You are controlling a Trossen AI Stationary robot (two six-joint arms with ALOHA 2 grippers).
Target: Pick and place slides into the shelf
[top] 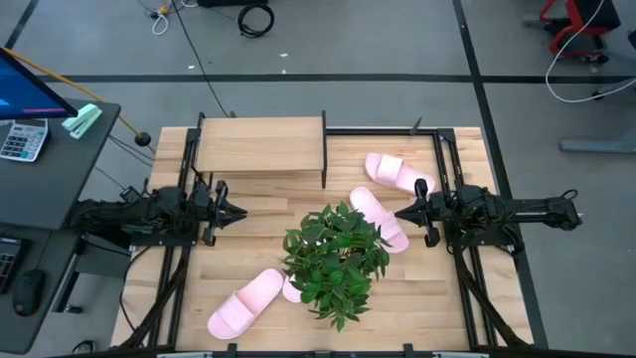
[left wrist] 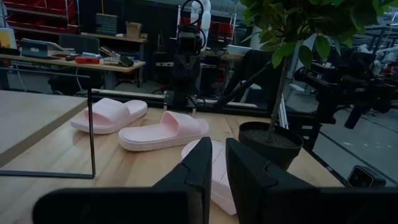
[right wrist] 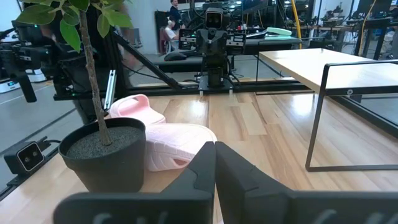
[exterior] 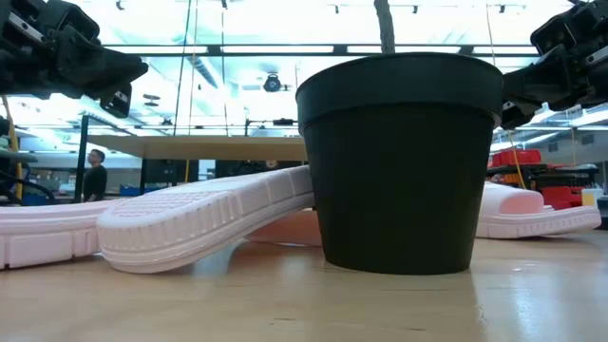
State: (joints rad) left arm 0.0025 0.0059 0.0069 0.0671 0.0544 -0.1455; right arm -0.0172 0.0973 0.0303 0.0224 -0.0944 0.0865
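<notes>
Four pale pink slides lie on the slatted tabletop. One slide (top: 397,171) is at the far right and one (top: 378,217) is beside it, just ahead of my right gripper. One slide (top: 246,301) is at the near left. One slide (exterior: 209,214) is mostly hidden under the plant's leaves, with one end raised against the pot. The shelf (top: 260,144) stands bare at the far left. My left gripper (top: 241,212) hovers slightly open over the table's left half, and my right gripper (top: 400,212) hovers shut over the right half. Both are empty and point at each other.
A potted plant (top: 336,254) in a black pot (exterior: 404,161) stands in the middle of the table, between the grippers and toward the near edge. A desk with a calculator (top: 22,139) stands left of the table. People show in the room beyond.
</notes>
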